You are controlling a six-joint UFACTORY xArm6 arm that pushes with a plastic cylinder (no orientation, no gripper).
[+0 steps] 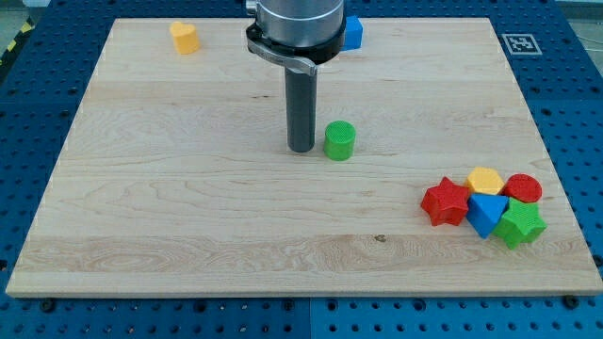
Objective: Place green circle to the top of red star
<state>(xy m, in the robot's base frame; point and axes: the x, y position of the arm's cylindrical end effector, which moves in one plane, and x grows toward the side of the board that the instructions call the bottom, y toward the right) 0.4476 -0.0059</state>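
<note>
The green circle (339, 140) stands on the wooden board near the middle, a little toward the view's top. My tip (301, 149) is just to its left, with a small gap between them. The red star (446, 202) lies at the view's lower right, at the left end of a cluster of blocks. The green circle is well to the left of and above the red star.
Beside the red star sit a yellow block (485, 181), a red circle (523, 188), a blue block (486, 215) and a green star (519, 225). A yellow block (185, 38) is at the top left. A blue block (350, 32) shows behind the arm at the top.
</note>
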